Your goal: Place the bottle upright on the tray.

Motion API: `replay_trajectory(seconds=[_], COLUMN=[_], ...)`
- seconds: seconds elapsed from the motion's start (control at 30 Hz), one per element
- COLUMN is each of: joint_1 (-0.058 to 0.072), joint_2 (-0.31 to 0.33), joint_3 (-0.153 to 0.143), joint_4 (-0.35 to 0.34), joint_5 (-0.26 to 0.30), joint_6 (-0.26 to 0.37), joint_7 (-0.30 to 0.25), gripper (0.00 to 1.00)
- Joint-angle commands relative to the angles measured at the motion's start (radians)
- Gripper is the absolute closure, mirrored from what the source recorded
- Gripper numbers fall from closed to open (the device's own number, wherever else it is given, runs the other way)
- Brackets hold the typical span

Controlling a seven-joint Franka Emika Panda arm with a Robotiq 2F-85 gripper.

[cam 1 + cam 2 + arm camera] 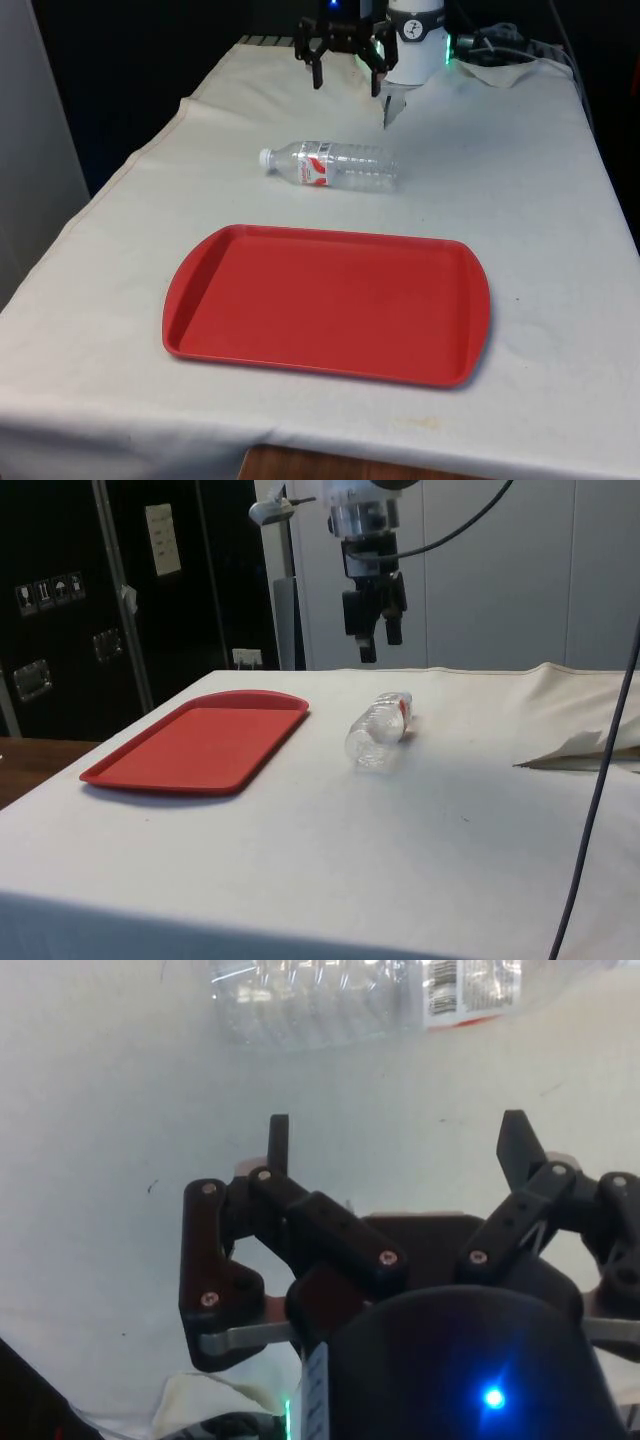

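- A clear plastic water bottle (333, 165) lay flat on its side on the white cloth (520, 200) that covered the table.
- The bottle had bumpy ridges along its body, a small white cap (266, 157) and a red and white label (314, 166) near the cap end.
- In the front view the cap pointed to the front view's left.
- The bottle looked empty, and light shone through it in the side view (378, 730).
- A red plastic tray (200, 290) sat flat on the cloth, near the bottle but not touching it.
- The tray was a smooth rectangle with round corners and a low raised rim.
- The bottle lay between the tray and the robot's end of the table.
- The black gripper (347, 82) hung in the air above the cloth, past the bottle, and touched nothing.
- Its two fingers were spread wide apart with nothing between them, as the wrist view (395, 1145) showed.
- The fingers were thin, hard and dark, with small screws at the joints.
- The cloth was soft and a bit wrinkled.
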Motion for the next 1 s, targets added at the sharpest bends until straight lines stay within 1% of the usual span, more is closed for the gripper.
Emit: replay_trajectory(seconds=[0.0,0.1,0.13,0.17,0.37,0.4,0.43,0.7,0.73,0.77,0.97], joint_1=[-0.001,-0.002,0.000,-0.002,-0.001,0.000,-0.001,-0.001,0.000,-0.001,-0.001], joint_2=[0.008,0.012,0.008,0.013,0.025,0.020,0.026,0.040,0.035,0.041,0.052], joint_3=[-0.001,-0.004,-0.003,-0.005,-0.009,-0.008,-0.010,-0.014,-0.014,-0.015,-0.017], joint_4=[0.002,0.002,0.001,0.002,0.000,0.001,0.000,0.000,0.001,0.000,-0.001], joint_5=[0.001,0.000,0.000,-0.001,0.001,0.000,0.001,0.002,0.000,0.002,0.002], joint_6=[0.010,0.014,0.006,0.015,0.026,0.012,0.026,0.031,0.018,0.031,0.036], joint_7=[0.010,0.025,0.020,0.029,0.067,0.058,0.073,0.120,0.113,0.125,0.165], gripper=[0.00,0.00,0.00,0.00,0.00,0.00,0.00,0.00,0.00,0.00,0.00])
